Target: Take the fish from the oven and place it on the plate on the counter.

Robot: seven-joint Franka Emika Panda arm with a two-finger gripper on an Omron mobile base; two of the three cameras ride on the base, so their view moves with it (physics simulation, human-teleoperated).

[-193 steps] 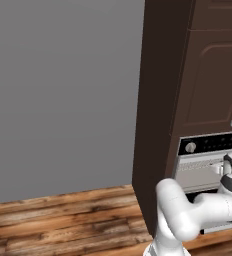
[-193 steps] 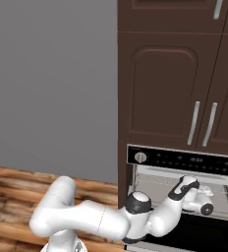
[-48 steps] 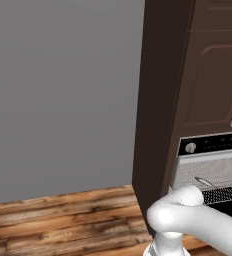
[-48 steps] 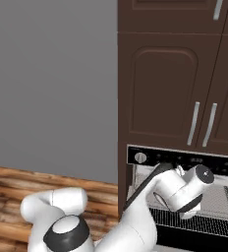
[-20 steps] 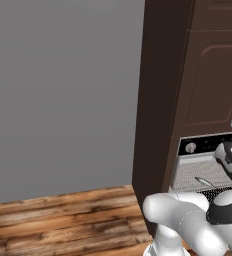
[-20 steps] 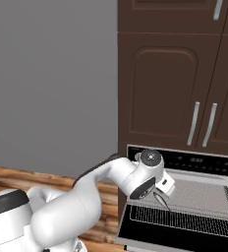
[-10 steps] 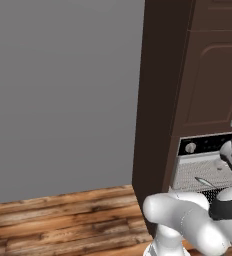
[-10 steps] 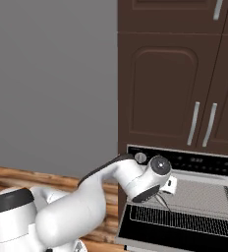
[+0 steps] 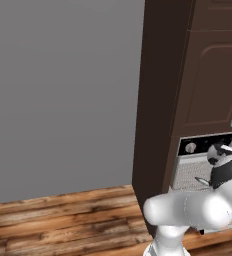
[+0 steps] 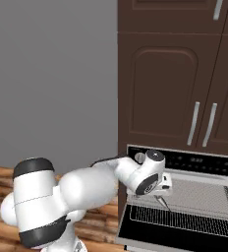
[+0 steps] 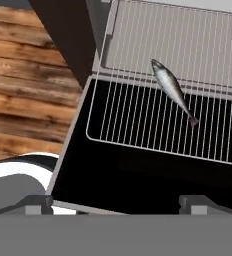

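The oven (image 10: 199,161) has its door (image 11: 118,175) folded down, and its wire rack (image 11: 138,125) reaches out over the black door. The fish (image 11: 172,89), slim and silver-grey, lies aslant on the rack near the oven mouth; it also shows as a thin sliver (image 10: 161,202) in the right base view. My gripper (image 11: 115,204) hovers above the door's front edge, short of the fish and well apart from it. Its jaws are open with nothing between them. The plate and the counter are out of view.
Dark brown cabinet doors (image 10: 160,88) with silver handles rise above the oven. A tall cabinet side panel (image 9: 158,115) flanks it on the left. Wood-plank floor (image 9: 58,220) and a grey wall (image 9: 63,90) lie further left. My bulky white elbow (image 10: 76,192) sits low, left of the oven.
My arm has moved clearly in front of the oven. The jaws stay open, and the fish has not moved.
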